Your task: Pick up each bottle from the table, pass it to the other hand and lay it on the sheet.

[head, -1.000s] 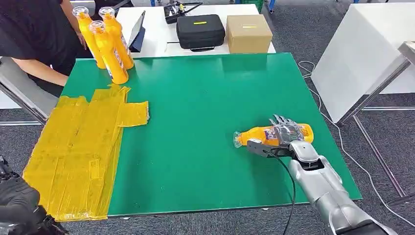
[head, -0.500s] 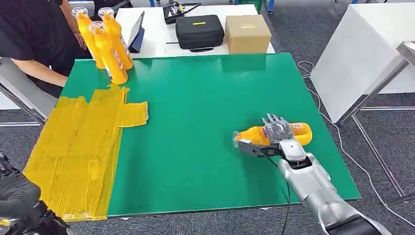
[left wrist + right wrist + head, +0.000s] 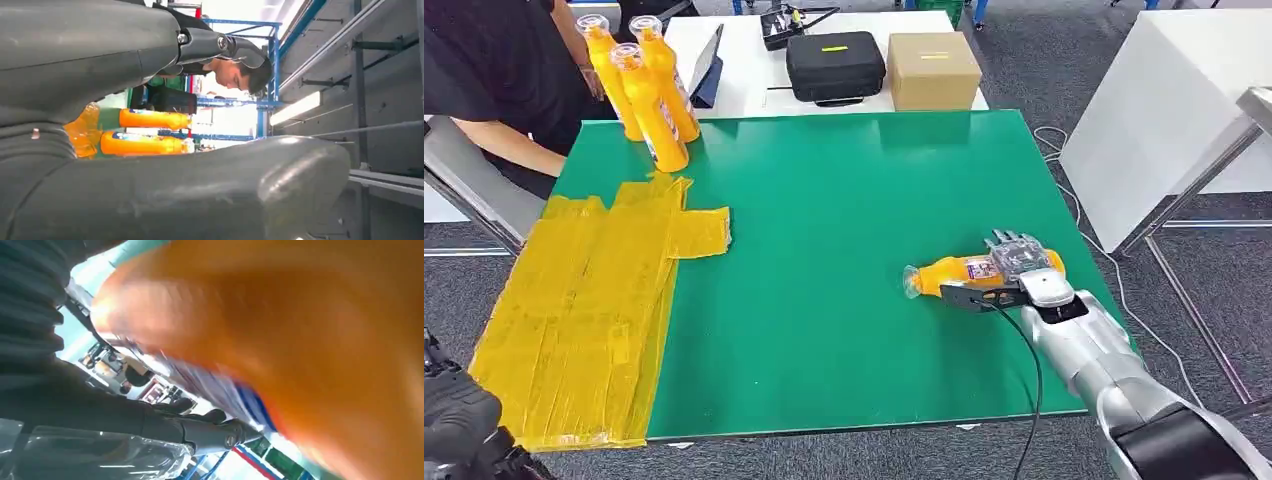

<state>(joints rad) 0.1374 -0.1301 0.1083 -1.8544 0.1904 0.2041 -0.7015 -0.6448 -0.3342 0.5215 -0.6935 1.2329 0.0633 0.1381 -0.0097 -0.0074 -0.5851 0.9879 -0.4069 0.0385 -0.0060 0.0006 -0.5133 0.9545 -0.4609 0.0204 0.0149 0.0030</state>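
Observation:
An orange bottle [image 3: 964, 272] lies on its side near the right edge of the green table [image 3: 844, 220], cap end pointing left. My right hand [image 3: 1016, 268] is over it, fingers extended past its far side and thumb against its near side. The right wrist view has the bottle [image 3: 300, 340] blurred and very close. Three more orange bottles [image 3: 652, 95] stand upright at the table's back left corner; two bottles [image 3: 145, 132] appear in the left wrist view. The yellow sheet [image 3: 584, 300] covers the table's left side. My left hand [image 3: 459, 420] hangs low at the left with its fingers [image 3: 225, 45] apart, holding nothing.
A person in black [image 3: 494, 70] stands at the back left beside the upright bottles. Behind the green table, a white table [image 3: 744, 60] carries a black case [image 3: 834, 62], a cardboard box [image 3: 932, 68] and a tablet [image 3: 704, 65]. Cables [image 3: 1104, 260] trail on the floor at the right.
My right hand has shifted slightly along the lying bottle toward its base, and its thumb has drawn in against it. The bottle stays on the table. The view has shifted a little.

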